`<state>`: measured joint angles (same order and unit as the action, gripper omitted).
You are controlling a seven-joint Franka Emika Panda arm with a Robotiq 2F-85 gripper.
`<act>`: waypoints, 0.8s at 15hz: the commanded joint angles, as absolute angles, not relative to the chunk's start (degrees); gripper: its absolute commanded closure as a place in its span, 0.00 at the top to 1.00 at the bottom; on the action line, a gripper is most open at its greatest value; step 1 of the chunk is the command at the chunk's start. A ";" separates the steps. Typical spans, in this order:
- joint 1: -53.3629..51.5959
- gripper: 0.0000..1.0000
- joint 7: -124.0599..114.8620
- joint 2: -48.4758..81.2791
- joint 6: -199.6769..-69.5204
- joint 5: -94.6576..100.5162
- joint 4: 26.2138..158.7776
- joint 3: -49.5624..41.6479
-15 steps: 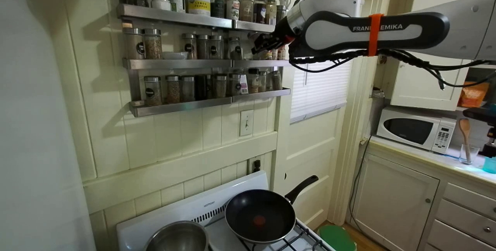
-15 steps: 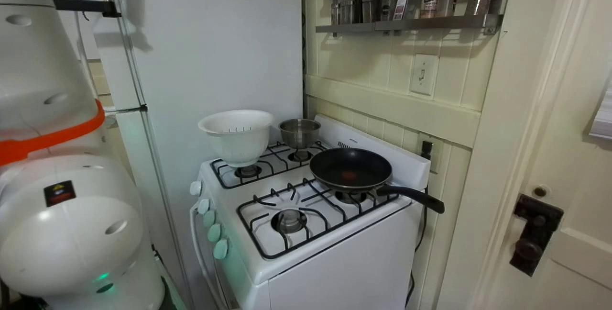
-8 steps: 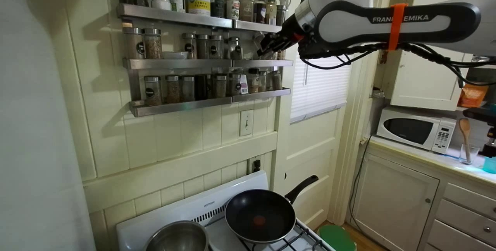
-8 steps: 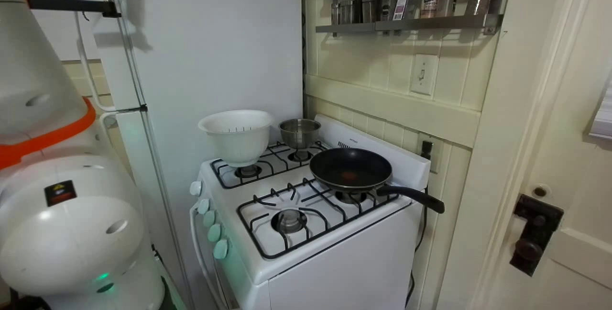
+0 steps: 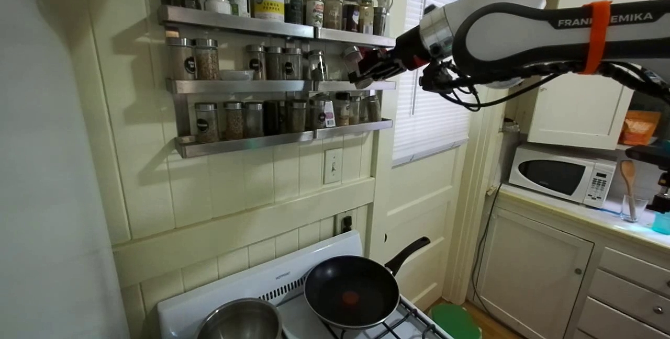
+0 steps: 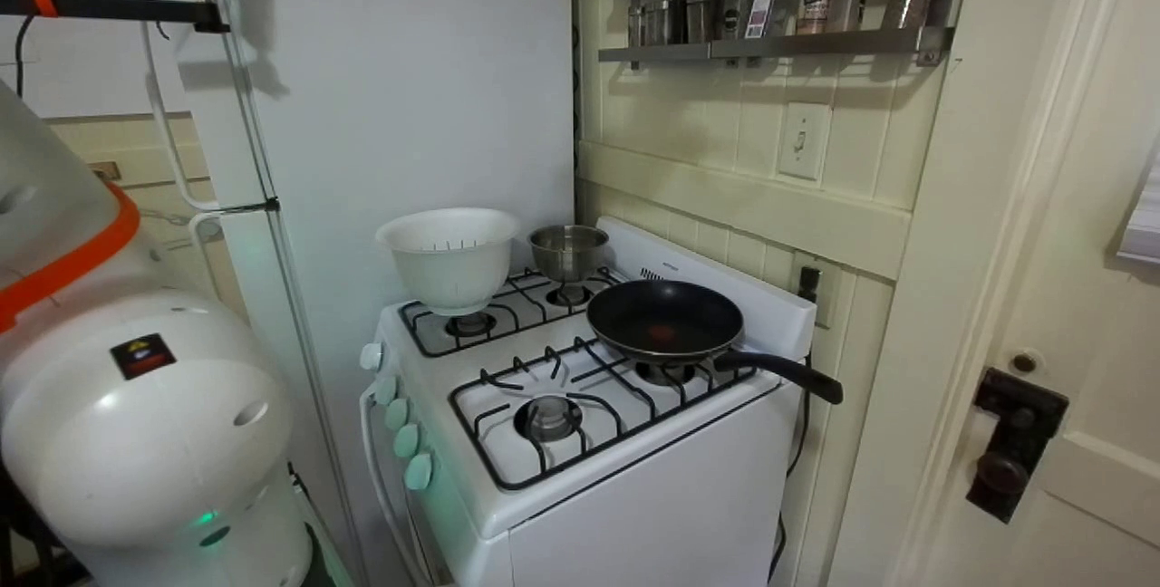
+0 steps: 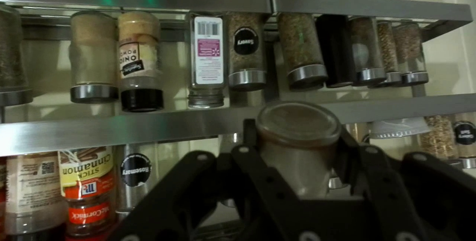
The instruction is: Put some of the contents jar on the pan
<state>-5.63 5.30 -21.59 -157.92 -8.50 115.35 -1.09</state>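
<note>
The black two-fingered hand is parted only by the width of a clear glass jar, which is gripped from both sides. In the wrist view, where labels are seen upside down, the jar's round base is turned toward the camera and a brownish band is visible just beside that base; what else is contained in the jar cannot be made out. In an exterior view the jar is seen tilted, in front of the right end of the middle brushed-steel shelf; whether the shelf is touched cannot be told. The hand is carried by a white robot arm with black trim, around which an orange band is wrapped. The round black frying pan, marked by a red spot at its centre and fitted with one long black handle, is shown in both exterior views, well below the hand and well apart from it. It is rested at the rear of the white gas stove, its handle pointed toward a white panelled door. Near the pan a shiny steel bowl is set on the stove, and just beside that bowl a white plastic colander is placed. A white microwave is stood on a pale tabletop.
</note>
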 commanded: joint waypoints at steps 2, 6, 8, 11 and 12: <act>-13.23 0.23 13.99 -27.73 -169.24 -15.66 128.50 -5.20; -17.41 0.23 16.33 -28.51 -176.54 -17.89 137.52 -8.84; -18.69 0.23 16.59 -27.73 -178.77 -17.86 141.81 -10.76; -20.29 0.23 16.73 -26.02 -179.07 -17.48 146.48 -13.32; -21.07 0.23 16.88 -25.66 -178.31 -17.49 147.41 -14.17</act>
<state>-18.01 14.96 -25.76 -176.95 -16.08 143.48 -11.50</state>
